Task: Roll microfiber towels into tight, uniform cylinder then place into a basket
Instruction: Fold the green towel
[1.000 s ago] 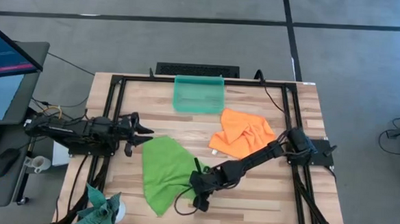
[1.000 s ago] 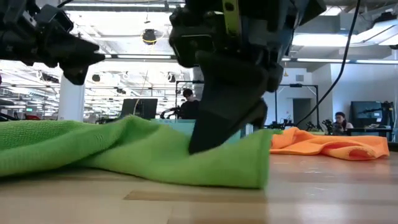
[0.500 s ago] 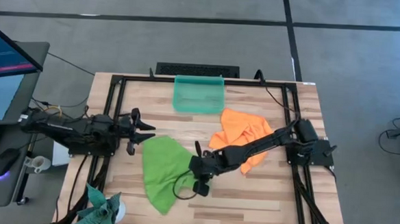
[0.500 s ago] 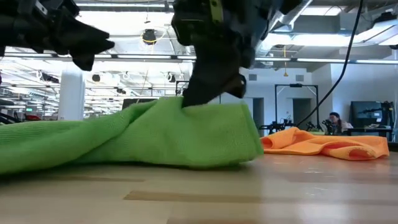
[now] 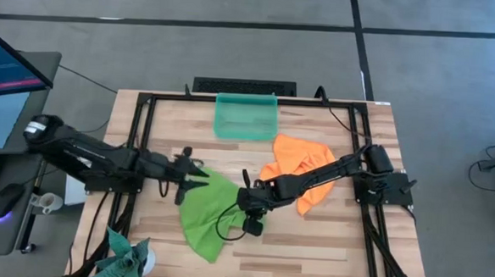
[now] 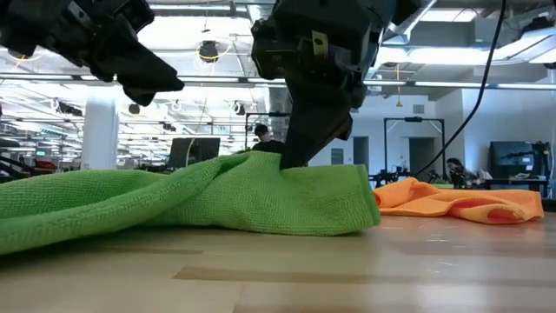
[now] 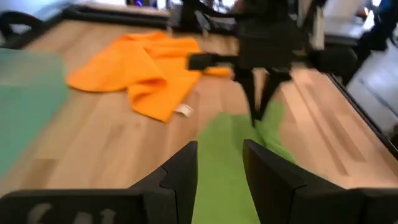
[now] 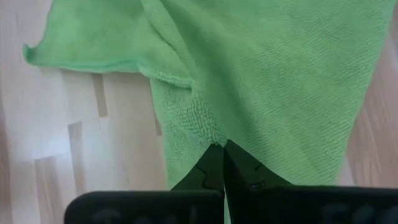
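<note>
The lime green towel (image 5: 207, 214) lies crumpled on the wooden table, left of centre. My right gripper (image 5: 246, 208) is shut on its right side. My left gripper (image 5: 200, 177) hovers open well above the towel's far left corner, with the green cloth (image 7: 219, 163) showing between its fingers and nothing in them. The orange towel (image 5: 300, 169) lies bunched at the right, partly under my right arm. The teal-green basket (image 5: 246, 115) stands at the table's far edge. My right gripper pinches a raised ridge of the green towel (image 8: 215, 133) between its two shut fingers, close to the towel's right edge (image 6: 365, 196). The fingers (image 6: 304, 143) come from above, slanting down. The pinched part stands a little off the wood; the rest lies slack on the table.
A potted plant (image 5: 124, 259) stands at the near left corner. Black frame rails (image 5: 139, 141) run along the table's sides. A monitor (image 5: 4, 79) sits left of the table. Bare wood (image 5: 310, 244) lies near the front right. People (image 6: 458, 169) show in the room behind.
My right gripper has pulled the towel's right side toward the far edge and lifted it, so the flat edge now stands up in a ridge and the towel is bunched narrower. My left gripper has reached toward the table's right, over the towel's far left corner.
</note>
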`<state>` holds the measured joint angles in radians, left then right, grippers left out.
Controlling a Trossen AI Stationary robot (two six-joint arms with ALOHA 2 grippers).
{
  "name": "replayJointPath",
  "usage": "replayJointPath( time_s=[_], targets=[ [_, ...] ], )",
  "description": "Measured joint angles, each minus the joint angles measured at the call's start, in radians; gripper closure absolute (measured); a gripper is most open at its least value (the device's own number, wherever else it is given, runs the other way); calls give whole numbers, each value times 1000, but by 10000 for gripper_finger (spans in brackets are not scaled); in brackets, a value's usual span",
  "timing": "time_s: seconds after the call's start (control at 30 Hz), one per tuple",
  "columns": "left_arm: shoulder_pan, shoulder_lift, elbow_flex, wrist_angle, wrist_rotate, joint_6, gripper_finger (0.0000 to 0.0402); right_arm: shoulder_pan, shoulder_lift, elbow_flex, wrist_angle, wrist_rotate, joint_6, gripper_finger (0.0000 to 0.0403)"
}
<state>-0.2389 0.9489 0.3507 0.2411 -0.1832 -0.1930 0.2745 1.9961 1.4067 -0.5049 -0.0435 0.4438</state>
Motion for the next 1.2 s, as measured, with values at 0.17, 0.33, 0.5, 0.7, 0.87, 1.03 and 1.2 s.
replayJointPath(
  time_s=[0.17, 0.33, 0.5, 0.7, 0.87, 1.03, 1.2],
  targets=[
    [-144, 185, 112, -43, -130, -3, 284, 2, 0, 0, 3, -1, 0, 389],
    [-251, 336, 237, -181, -228, -44, 284, 2, 0, 0, -1, -1, 0, 388],
    [-327, 455, 357, -343, -308, -154, 284, 2, 0, 0, -15, -1, 0, 387],
    [-416, 579, 482, -506, -317, -346, 284, 2, 0, 0, -15, -1, 0, 390],
    [-485, 670, 585, -574, -265, -469, 284, 2, 0, 0, -15, -1, 0, 386],
    [-543, 755, 633, -571, -245, -478, 284, 2, 0, 0, -12, -1, 0, 390],
    [-552, 839, 636, -591, -222, -544, 284, 2, 0, 0, -12, -1, 0, 387]
  ],
)
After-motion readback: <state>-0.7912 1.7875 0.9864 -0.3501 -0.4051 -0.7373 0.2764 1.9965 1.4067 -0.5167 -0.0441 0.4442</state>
